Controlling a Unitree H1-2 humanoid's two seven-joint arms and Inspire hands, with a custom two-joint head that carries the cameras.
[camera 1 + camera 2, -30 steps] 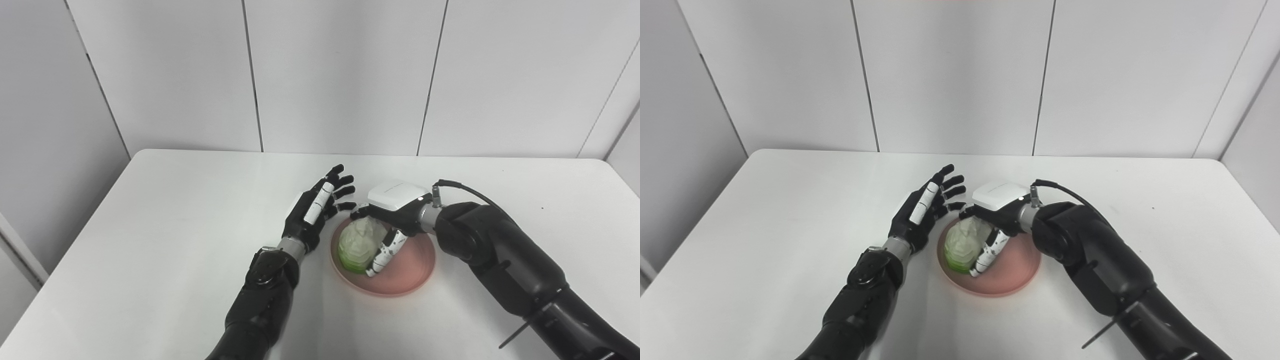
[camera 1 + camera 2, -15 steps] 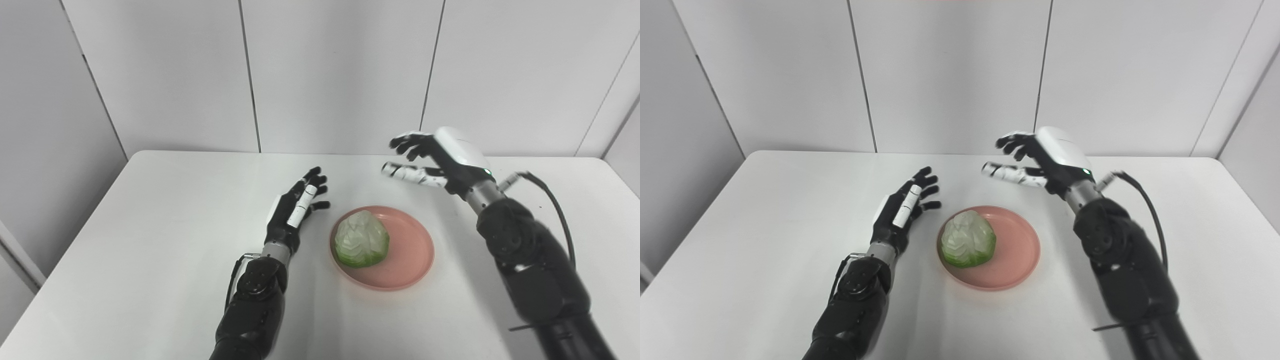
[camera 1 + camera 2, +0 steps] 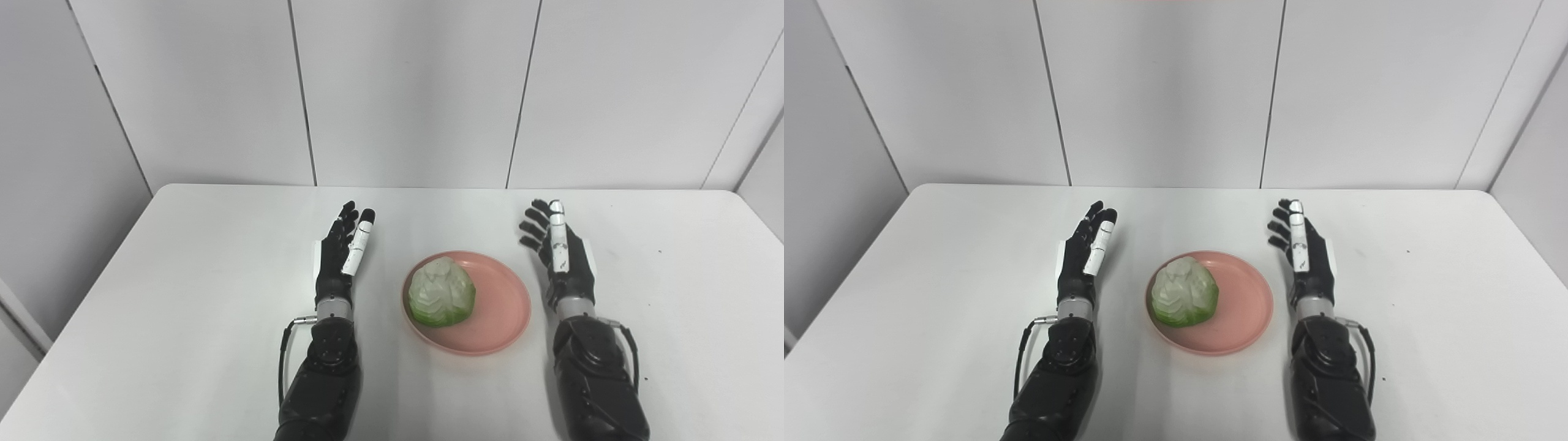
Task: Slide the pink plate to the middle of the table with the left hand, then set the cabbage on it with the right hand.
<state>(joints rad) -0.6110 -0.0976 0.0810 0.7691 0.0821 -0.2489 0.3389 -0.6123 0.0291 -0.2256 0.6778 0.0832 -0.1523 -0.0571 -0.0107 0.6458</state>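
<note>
The pink plate [image 3: 499, 306] lies near the middle of the white table. A pale green cabbage [image 3: 441, 291] rests on the plate's left half. My left hand [image 3: 340, 257] stands open to the left of the plate, fingers stretched forward, touching nothing. To the plate's right my right hand [image 3: 560, 257] is open too, fingers pointing away from me, apart from the plate and the cabbage.
The white table [image 3: 202, 257] runs back to a wall of grey panels [image 3: 416, 92]. Its left and right edges show at both sides of the view. Both forearms lie low over the table's front part.
My right hand let go of the cabbage on the plate, rose, and came down open at the plate's right. My left hand drew back a little to the left.
</note>
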